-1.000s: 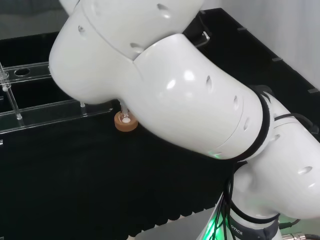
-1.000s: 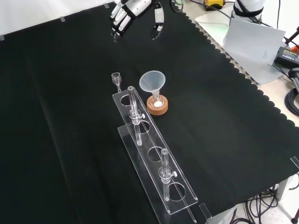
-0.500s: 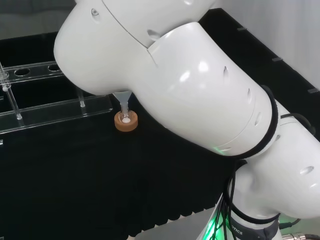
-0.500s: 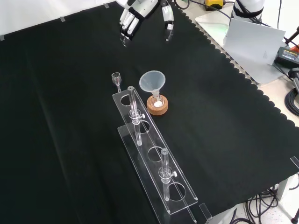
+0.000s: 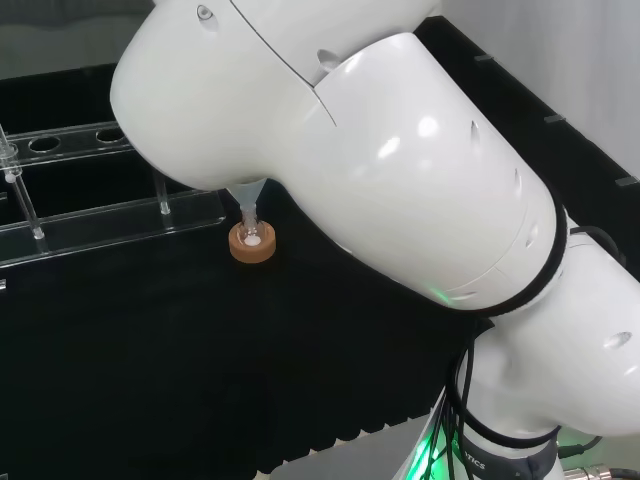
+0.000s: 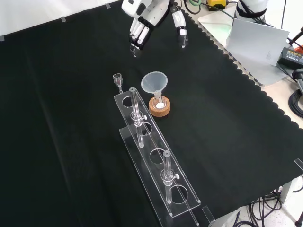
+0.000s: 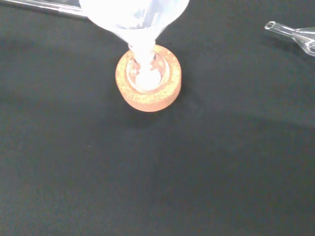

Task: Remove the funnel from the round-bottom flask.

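A clear funnel (image 6: 155, 82) stands with its stem in a small round-bottom flask (image 6: 159, 102) that sits on a cork ring stand (image 6: 159, 108). White matter lies in the flask's bottom. In the head view the funnel's stem (image 5: 247, 212) and the cork ring (image 5: 252, 244) show under the arm's big link. The wrist view looks at the funnel (image 7: 135, 19) and the cork ring (image 7: 148, 78) from close. In the front view my hand (image 6: 150, 16) hangs above and beyond the funnel, open, fingers and thumb spread and pointing down, holding nothing.
A clear plastic rack (image 6: 156, 161) with round holes lies beside the flask and carries two upright glass tubes (image 6: 136, 113). A small glass piece (image 6: 117, 79) lies on the cloth at the rack's far end. The cloth's scalloped edge (image 6: 236, 71) runs along the front view's right.
In the front view my hand has come forward and rightward toward the funnel, still open. The funnel, flask and rack stand as before.
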